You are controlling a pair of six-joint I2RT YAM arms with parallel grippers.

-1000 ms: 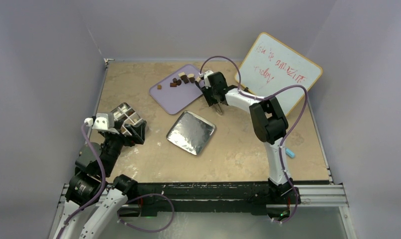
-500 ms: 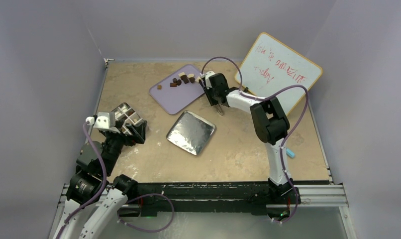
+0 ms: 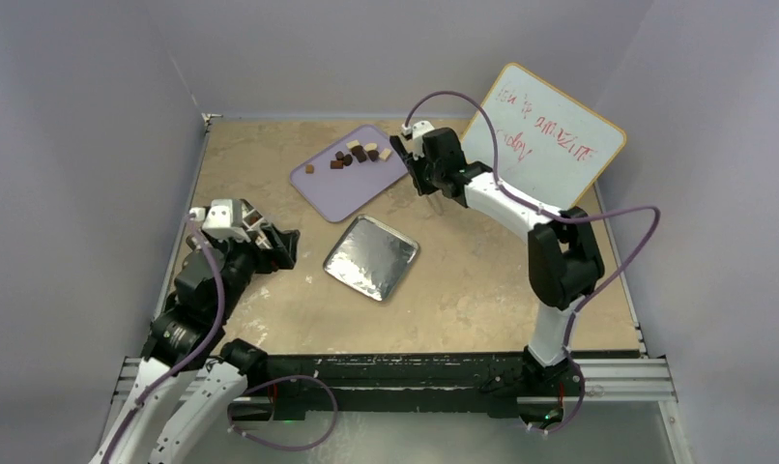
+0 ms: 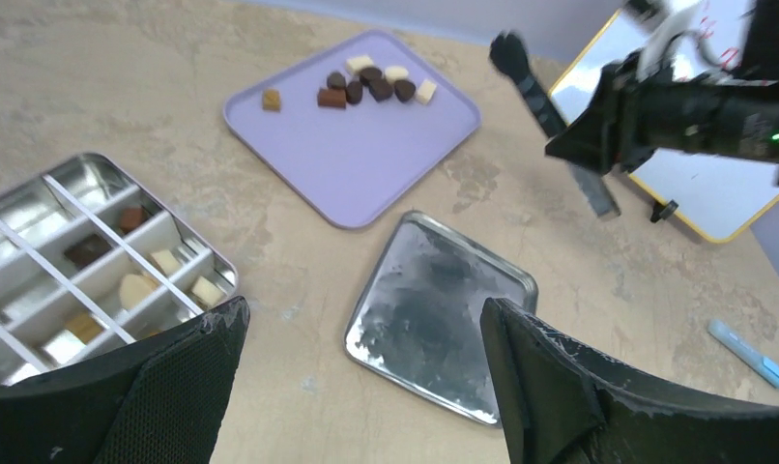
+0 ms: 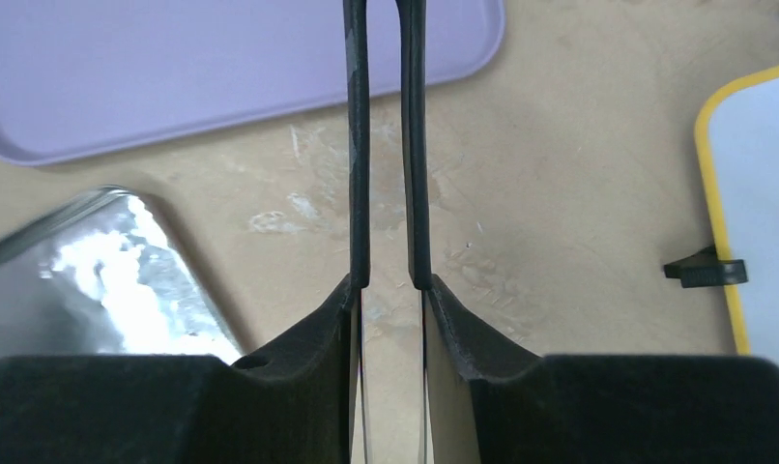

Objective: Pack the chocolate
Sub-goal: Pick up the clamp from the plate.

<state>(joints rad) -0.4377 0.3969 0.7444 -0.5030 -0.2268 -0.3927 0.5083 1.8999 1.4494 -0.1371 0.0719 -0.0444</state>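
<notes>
Several small dark, caramel and cream pieces of chocolate (image 3: 357, 155) lie at the far end of a lilac tray (image 3: 342, 184); the left wrist view shows the same chocolate (image 4: 366, 85). More pieces sit in the cells of a silver divided tin (image 4: 72, 256), which in the top view is mostly hidden under my left gripper (image 3: 270, 248). That left gripper (image 4: 364, 319) is wide open and empty, above bare table between tin and lid. My right gripper (image 3: 441, 196) hangs right of the tray. Its thin fingers (image 5: 357, 145) hold a pair of thin dark tongs.
A shiny silver lid (image 3: 371, 257) lies flat mid-table. A yellow-framed whiteboard (image 3: 545, 145) leans at the back right, close behind the right arm. A light blue marker (image 3: 564, 297) lies near the right edge. Walls enclose the table on three sides.
The right arm rose while its fingers narrowed. The left arm shifted slightly right over the tin.
</notes>
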